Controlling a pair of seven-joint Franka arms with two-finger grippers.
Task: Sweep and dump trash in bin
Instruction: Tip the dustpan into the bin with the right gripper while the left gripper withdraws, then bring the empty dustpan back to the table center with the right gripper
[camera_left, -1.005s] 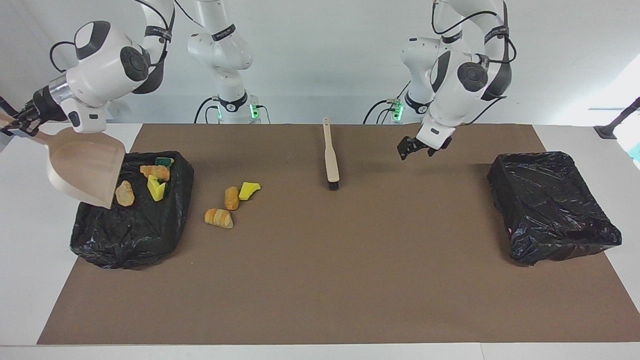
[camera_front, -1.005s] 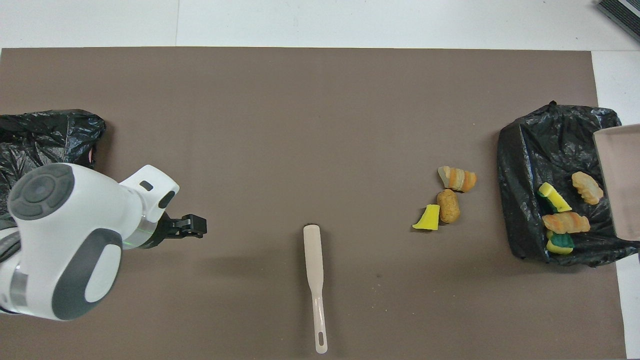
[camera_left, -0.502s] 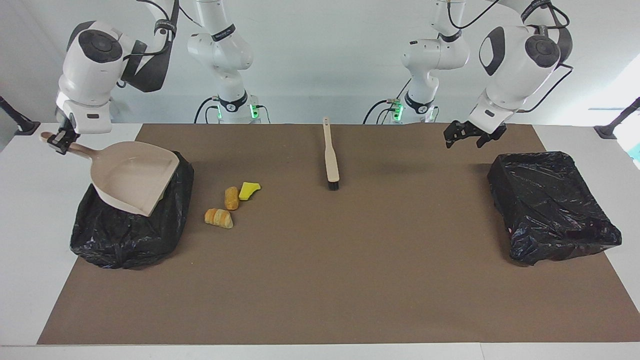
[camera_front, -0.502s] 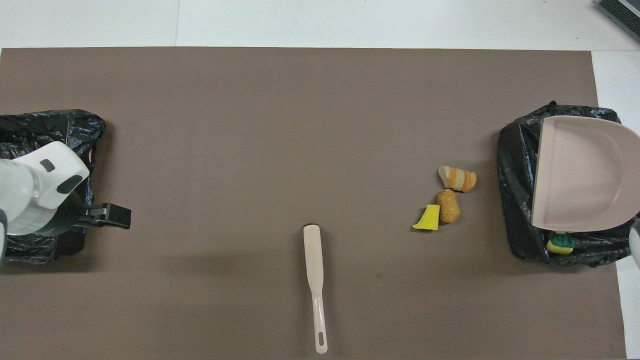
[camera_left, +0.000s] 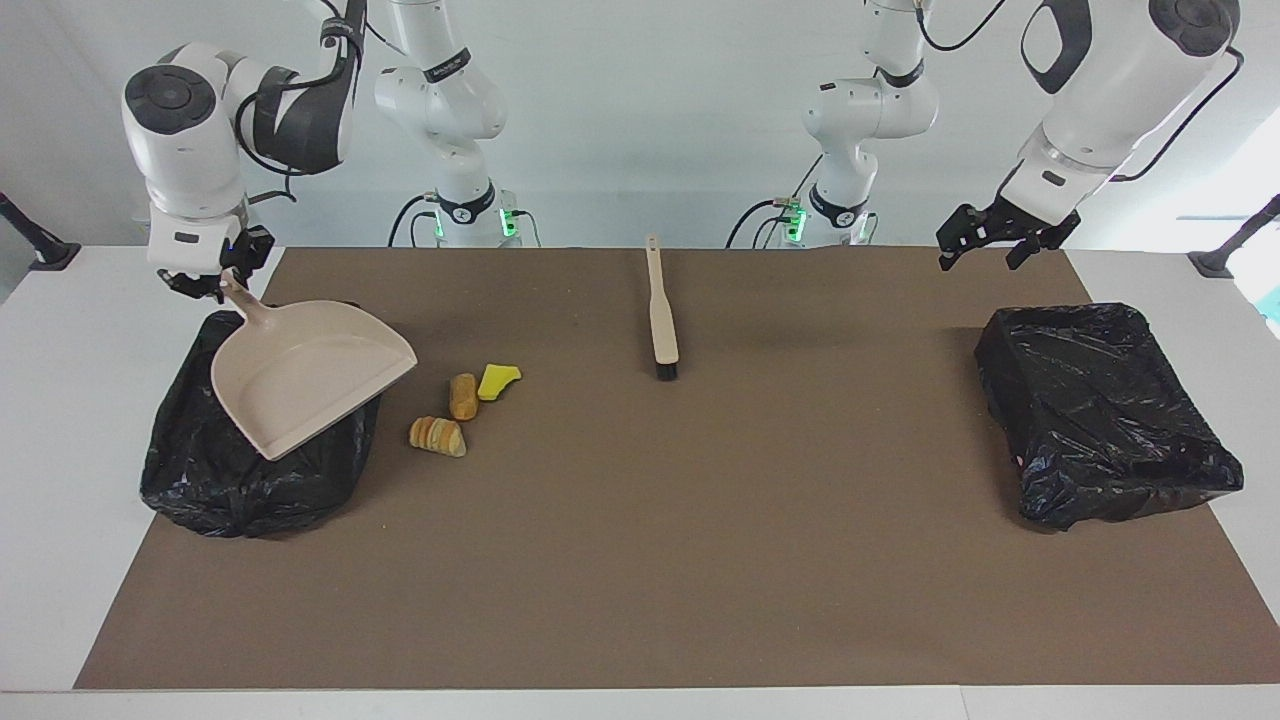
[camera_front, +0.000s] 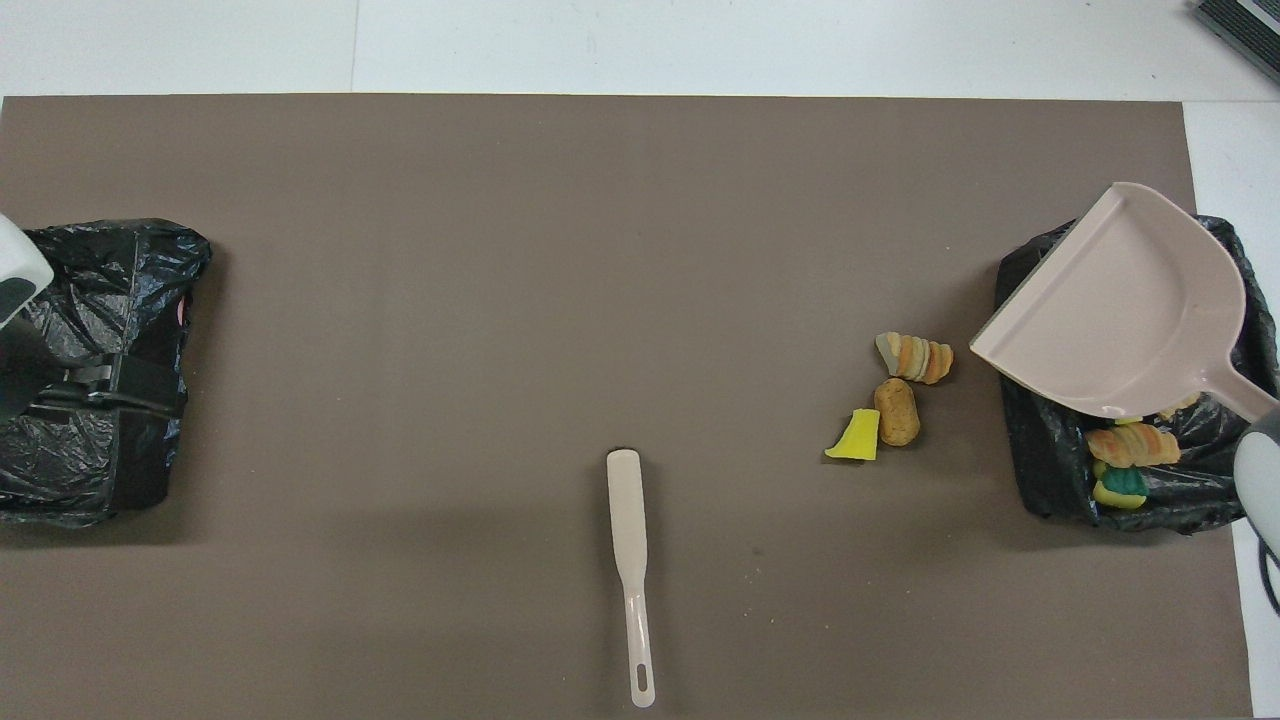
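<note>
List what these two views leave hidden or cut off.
- Overhead view: the dustpan covers most of the bin beneath it, so only a few scraps show.
- Facing view: the same pan hides every scrap in that bin.
- Overhead view: the right tool is cut off by the frame edge.
- Both views: the second bin shows only crumpled black liner.

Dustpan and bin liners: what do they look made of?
Dustpan: likely moulded plastic, smooth matte beige, one piece with its handle. Both bin liners: thin black plastic film, glossy and crinkled, with creased highlights.
</note>
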